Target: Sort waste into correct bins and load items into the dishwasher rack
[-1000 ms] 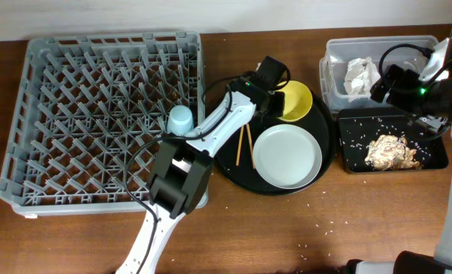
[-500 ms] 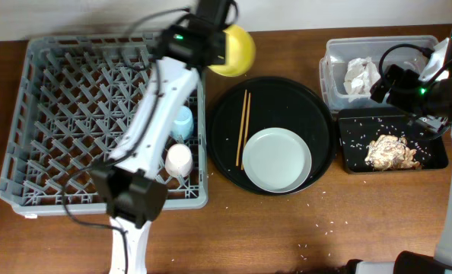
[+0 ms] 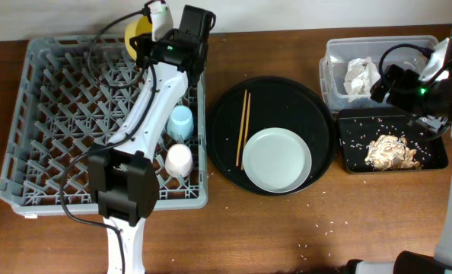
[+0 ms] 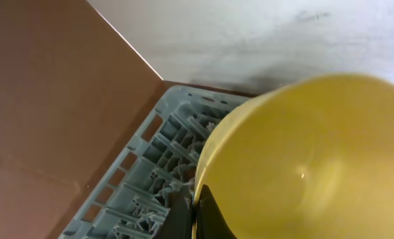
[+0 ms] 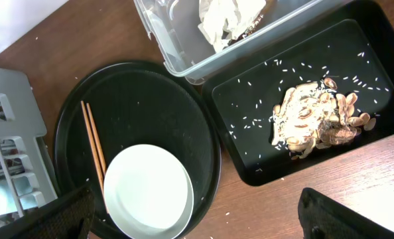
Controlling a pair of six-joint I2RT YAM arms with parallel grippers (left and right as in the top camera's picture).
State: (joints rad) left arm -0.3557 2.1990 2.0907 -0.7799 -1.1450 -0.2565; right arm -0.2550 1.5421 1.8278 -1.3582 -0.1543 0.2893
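My left gripper [image 3: 151,36] is shut on the rim of the yellow bowl [image 3: 137,36], holding it tilted over the far edge of the grey dishwasher rack [image 3: 58,114]. In the left wrist view the fingers [image 4: 184,216] pinch the bowl's [image 4: 303,159] rim above the rack [image 4: 150,179]. A light blue cup [image 3: 181,120] and a pinkish-white cup [image 3: 179,160] stand in the rack. The pale plate [image 3: 277,160] and chopsticks [image 3: 242,129] lie on the round black tray [image 3: 287,95]. My right gripper [image 5: 197,222] is open and empty, high above the bins.
The clear tub [image 3: 332,47] at the far right holds the stained napkin [image 3: 361,74]. The shallow black tray [image 3: 355,129] in front of it holds the food scraps [image 3: 392,151] and scattered grains. Crumbs lie on the wooden table near the front.
My left arm has carried the yellow bowl off the round tray and leftward, to above the rack's far edge. The right arm has not moved.
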